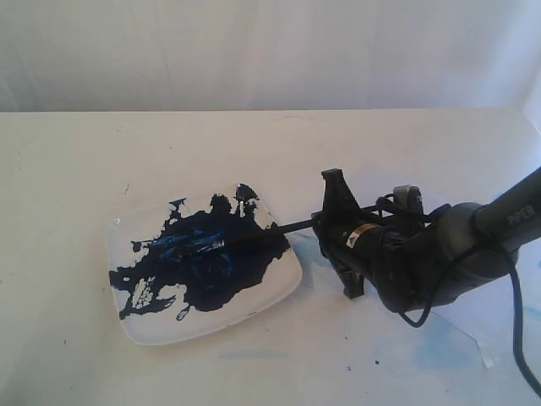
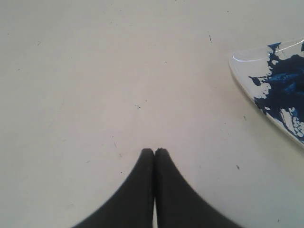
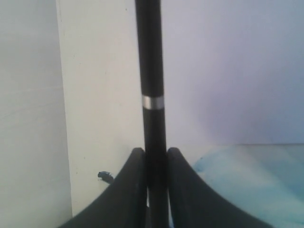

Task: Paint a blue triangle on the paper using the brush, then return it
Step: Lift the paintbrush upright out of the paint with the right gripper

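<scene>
One brush [image 3: 149, 57] tight in right hand [image 3: 156, 154]

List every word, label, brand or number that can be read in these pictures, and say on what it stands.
"PIPER": white letters on the grey right arm.
Small orange sticker near that arm's wrist: too blurred to read.
Both wrist views: no text.

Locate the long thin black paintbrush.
Exterior view, centre: the black paintbrush is clamped in the right gripper, its tip reaching left over the paint-smeared square white plate.
</scene>
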